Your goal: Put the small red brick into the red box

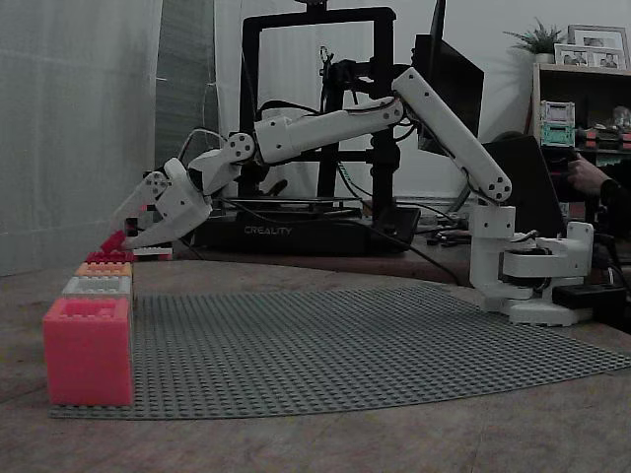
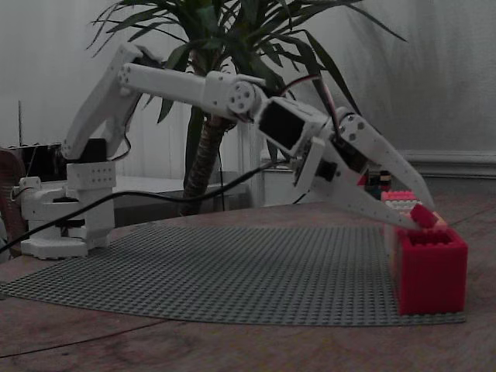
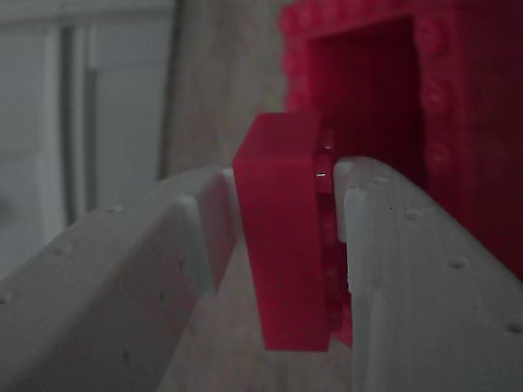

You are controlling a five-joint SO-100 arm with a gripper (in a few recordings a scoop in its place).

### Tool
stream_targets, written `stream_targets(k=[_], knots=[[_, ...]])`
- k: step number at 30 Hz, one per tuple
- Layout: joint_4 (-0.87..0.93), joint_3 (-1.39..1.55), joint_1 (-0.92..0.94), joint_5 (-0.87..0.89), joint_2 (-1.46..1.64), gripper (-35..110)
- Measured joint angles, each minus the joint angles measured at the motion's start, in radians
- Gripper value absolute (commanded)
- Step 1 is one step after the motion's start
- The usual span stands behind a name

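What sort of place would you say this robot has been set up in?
Probably a home office or hobby room, not a lab: a Creality 3D printer stands in the background, a shelf holds framed photos, and a large houseplant grows beside curtains.

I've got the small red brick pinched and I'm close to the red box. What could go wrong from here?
1. In the wrist view the small red brick sits right at the tips of the fingers, so it may twist or slip out early.
2. In a fixed view the brick hangs close to the rim of the red box, not clearly over the opening. If released now, it might hit the wall and fall outside.
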Motion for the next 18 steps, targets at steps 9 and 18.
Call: stream_targets(k=[9,18], knots=[[-0.018,0.000,0.000,0.000,-0.018,12],[-0.025,-0.026,0.000,0.015,-0.026,14]])
